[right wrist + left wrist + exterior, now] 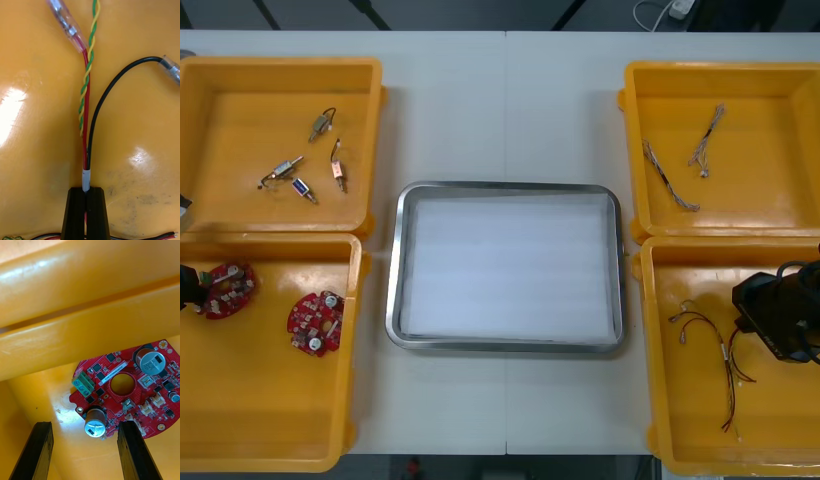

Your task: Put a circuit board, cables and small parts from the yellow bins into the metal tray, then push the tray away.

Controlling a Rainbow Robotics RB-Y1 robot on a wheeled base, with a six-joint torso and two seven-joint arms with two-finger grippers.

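Right wrist view: the right gripper (86,191) is pinched narrow on a cable bundle (86,142). Its tips meet at a white sleeve (86,179) where a red wire and a black wire join. A green-and-yellow twisted pair runs beside the red wire, farther out from the fingers. Beneath lies the floor of the near right bin (660,400).

The left gripper (84,427) stands wide with nothing held. A round red circuit board (127,390) lies just past its tips in the near left bin (270,420), close to the bin's wall, with one edge reaching in between the fingers. A white strip label (114,372) beside the board's centre hole carries print too small to read. The marks on its two silver cans cannot be read either. A second board (315,322) lies farther off toward the metal tray (393,270), making two boards in all.

The tray, white inside, sits between the two grippers. Beyond the left gripper, the far left bin (240,100) holds four small metal parts (280,170). Beyond the right gripper, the far right bin (760,90) holds two cables (668,178). There are four bins in total.
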